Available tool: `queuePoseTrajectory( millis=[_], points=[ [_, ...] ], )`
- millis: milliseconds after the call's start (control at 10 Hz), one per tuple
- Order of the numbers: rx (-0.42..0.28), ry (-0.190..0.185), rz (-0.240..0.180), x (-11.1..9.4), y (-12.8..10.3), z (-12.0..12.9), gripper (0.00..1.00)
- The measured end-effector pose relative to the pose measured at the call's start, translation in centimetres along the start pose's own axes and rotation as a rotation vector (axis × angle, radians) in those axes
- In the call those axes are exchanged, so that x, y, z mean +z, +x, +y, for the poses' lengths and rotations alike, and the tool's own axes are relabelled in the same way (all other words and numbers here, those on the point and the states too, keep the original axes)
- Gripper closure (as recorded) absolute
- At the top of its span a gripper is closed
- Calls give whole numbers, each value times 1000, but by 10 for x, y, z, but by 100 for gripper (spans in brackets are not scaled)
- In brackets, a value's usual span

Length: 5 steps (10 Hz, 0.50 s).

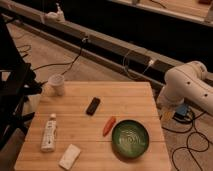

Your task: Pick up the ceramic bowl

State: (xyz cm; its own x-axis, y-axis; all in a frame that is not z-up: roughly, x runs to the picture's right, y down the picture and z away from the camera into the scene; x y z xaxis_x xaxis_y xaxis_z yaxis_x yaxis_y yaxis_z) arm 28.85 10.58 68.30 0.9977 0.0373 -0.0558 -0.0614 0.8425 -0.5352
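Observation:
The ceramic bowl (130, 138) is round, shallow and glossy dark green with a pale swirl inside. It sits on the wooden table (127, 97) near the front right corner. A white robot arm (186, 86) curves beside the table's right edge, above the floor and apart from the bowl. The gripper itself does not show in this view; only the arm's links are seen.
An orange carrot-like item (108, 126) lies just left of the bowl. A black device (93, 106), a white cup (57, 84), a white tube (49, 132) and a white block (70, 156) are on the table. A dark stand (12, 92) is at the left; cables (192, 145) lie on the floor.

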Motion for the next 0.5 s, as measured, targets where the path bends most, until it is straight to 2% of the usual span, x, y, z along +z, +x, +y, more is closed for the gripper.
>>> queuePoseTrajectory(
  millis=[500],
  points=[
    [-11, 3, 5, 4, 1, -1, 35]
  ],
)
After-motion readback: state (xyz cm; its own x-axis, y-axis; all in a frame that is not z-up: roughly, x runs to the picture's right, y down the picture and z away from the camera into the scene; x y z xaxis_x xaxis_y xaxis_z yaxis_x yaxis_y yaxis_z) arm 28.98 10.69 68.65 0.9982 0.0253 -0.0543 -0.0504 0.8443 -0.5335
